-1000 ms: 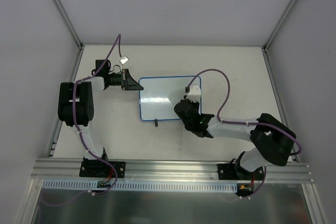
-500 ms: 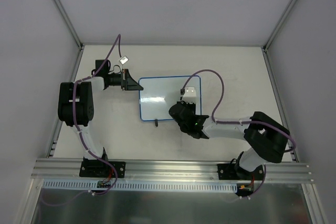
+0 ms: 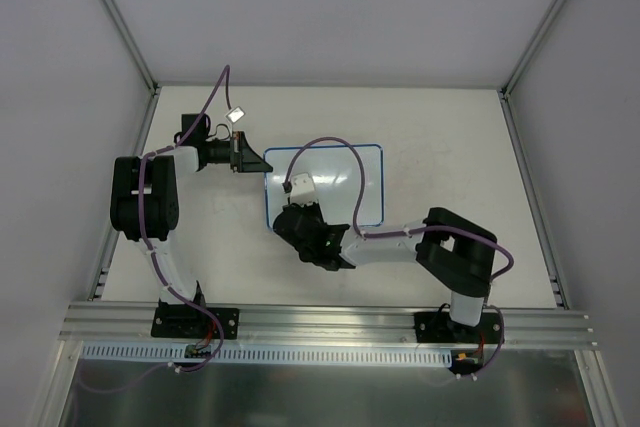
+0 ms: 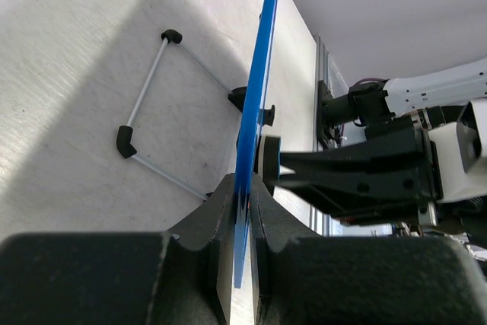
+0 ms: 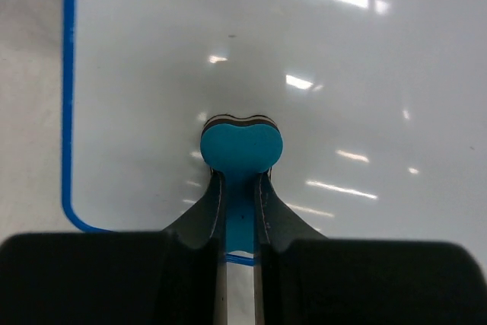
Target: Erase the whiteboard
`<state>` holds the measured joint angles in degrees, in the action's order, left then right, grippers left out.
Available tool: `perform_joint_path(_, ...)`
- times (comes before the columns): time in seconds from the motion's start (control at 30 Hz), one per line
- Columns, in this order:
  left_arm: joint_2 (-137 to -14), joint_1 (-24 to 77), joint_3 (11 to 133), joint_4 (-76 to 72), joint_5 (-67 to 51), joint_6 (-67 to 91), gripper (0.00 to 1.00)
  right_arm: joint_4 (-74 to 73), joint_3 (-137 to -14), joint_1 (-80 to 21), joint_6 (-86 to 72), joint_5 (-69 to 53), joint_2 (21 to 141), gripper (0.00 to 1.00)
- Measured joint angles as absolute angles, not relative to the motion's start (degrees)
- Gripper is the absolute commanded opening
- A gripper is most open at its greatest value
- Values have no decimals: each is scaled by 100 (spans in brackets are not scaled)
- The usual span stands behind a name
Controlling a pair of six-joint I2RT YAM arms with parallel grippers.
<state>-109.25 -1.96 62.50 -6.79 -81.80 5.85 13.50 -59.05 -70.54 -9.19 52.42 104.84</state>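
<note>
The whiteboard (image 3: 335,172), white with a thin blue frame, lies in the middle of the table. My left gripper (image 3: 262,164) is shut on its left edge; in the left wrist view the blue frame (image 4: 257,104) runs edge-on between my fingers (image 4: 214,218), with my left gripper (image 4: 242,203) pinching it. My right gripper (image 3: 297,215) is over the board's near left corner, shut on the blue eraser (image 5: 241,150), whose pad rests against the white surface (image 5: 342,66). My right gripper (image 5: 240,188) squeezes the eraser's middle. No marks show on the board there.
A wire stand with black feet (image 4: 144,100) shows under the board in the left wrist view. The small grey thing at the back left is the camera on my left gripper. Metal posts (image 3: 120,17) and walls bound the table; a rail (image 3: 330,322) runs along the near edge.
My right gripper has swept left with the eraser, from the board's right side to its near left corner. My left gripper has stayed on the board's edge.
</note>
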Motion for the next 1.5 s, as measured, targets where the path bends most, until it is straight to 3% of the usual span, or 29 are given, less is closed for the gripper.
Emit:
perform_joint_path(0.47, -10925, -196, 6250, -681, -8176, 585, 0, 1599, -6416, -7102, -434, 4536, 10842, 0)
perform_joint_path(0.83, -10925, -193, 6250, -670, -8193, 591, 0, 1273, -6128, -7201, -272, 4668, 10171, 0)
perform_joint_path(1.2, -10927, -193, 6250, -670, -8197, 591, 0, -19, -5605, -7262, -620, 5518, 8549, 0)
perform_joint_path(1.5, -10927, -193, 6250, -670, -8197, 591, 0, -1562, -3277, -5280, -1590, 4845, 5046, 0)
